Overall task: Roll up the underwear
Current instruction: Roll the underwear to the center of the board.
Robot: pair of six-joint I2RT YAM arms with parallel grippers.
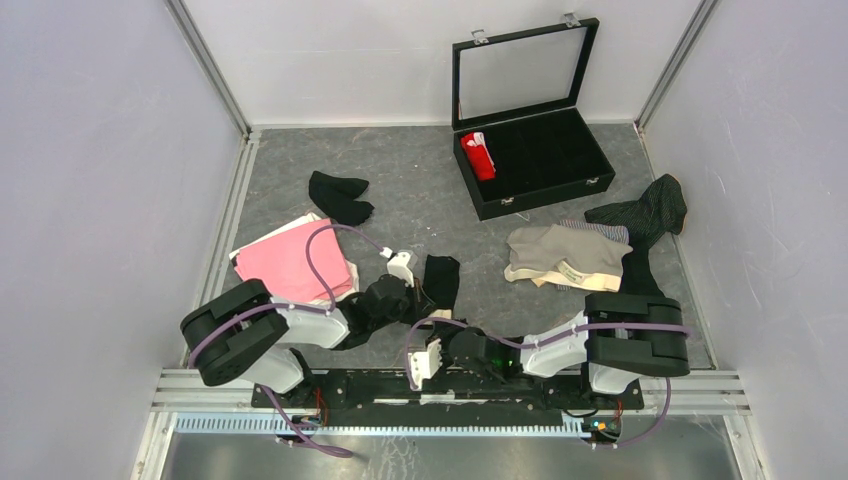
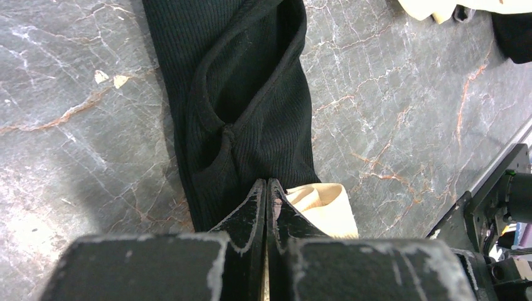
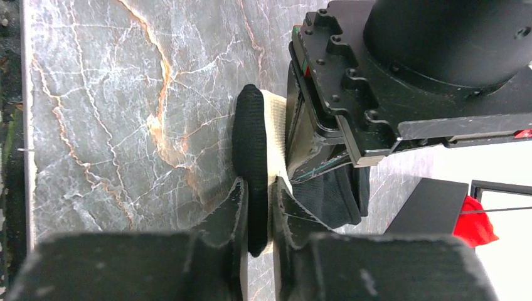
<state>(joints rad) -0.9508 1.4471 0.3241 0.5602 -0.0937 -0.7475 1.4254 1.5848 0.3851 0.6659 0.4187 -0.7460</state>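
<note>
A black ribbed underwear [image 2: 251, 94] with a cream lining [image 2: 323, 204] lies lengthwise on the grey marbled table, just ahead of the arm bases in the top view [image 1: 441, 278]. My left gripper [image 2: 266, 185] is shut on its near end, also seen from above [image 1: 418, 308]. My right gripper [image 3: 257, 188] is shut on a folded black and cream edge [image 3: 250, 144] of the same garment, close beside the left gripper body [image 3: 351, 94]. From above the right gripper [image 1: 432, 330] sits right next to the left one.
An open black glass-lidded case [image 1: 590, 165] stands at the back right with a red roll [image 1: 478, 155] in one compartment. Another black garment [image 1: 340, 197], a pink one [image 1: 290, 265], a beige one [image 1: 565, 255] and a dark pinstriped one [image 1: 645, 215] lie around.
</note>
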